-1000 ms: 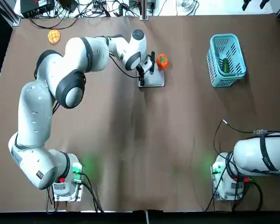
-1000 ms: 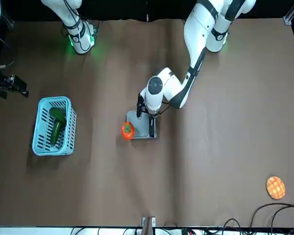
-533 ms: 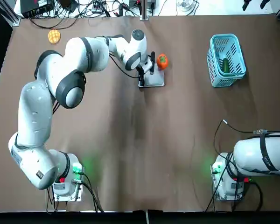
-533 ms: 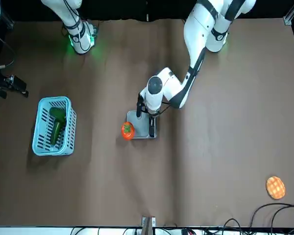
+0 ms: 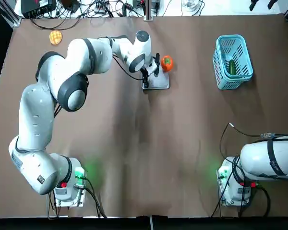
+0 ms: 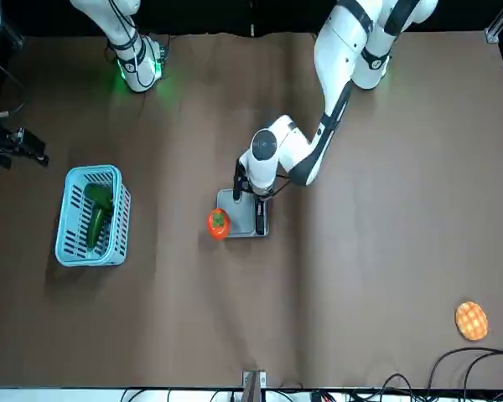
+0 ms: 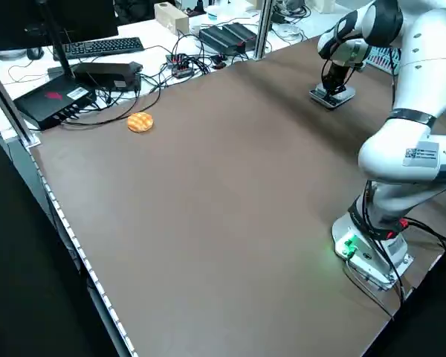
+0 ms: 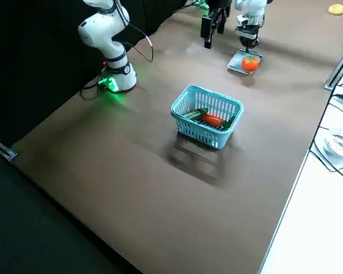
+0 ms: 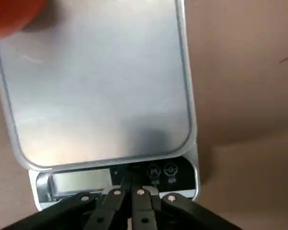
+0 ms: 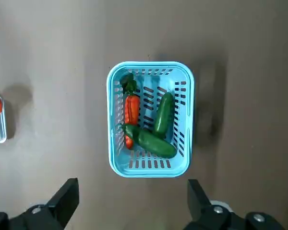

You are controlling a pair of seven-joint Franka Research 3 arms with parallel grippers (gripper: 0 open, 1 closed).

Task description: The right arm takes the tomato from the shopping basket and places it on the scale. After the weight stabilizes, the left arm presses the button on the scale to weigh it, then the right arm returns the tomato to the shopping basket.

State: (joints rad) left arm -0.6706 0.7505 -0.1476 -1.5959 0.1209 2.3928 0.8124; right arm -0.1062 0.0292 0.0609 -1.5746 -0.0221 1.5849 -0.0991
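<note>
The tomato (image 5: 167,63) sits at the far corner of the scale (image 5: 158,81), half over its edge. The left gripper (image 9: 129,184), fingers pressed together and holding nothing, has its tip on the button strip — the weighing press looks in hand. Next, I judge, it must lift clear so the right gripper (image 10: 129,201) — wide open, empty, high over the shopping basket (image 5: 233,61) — can fetch the tomato.

Robotics lab workstation.
A brown-covered table (image 7: 208,193) edged with a black computer keyboard (image 7: 104,46), black electronics boxes (image 7: 56,100) and tangled cables (image 5: 101,7), two white robot arms bolted on.
</note>
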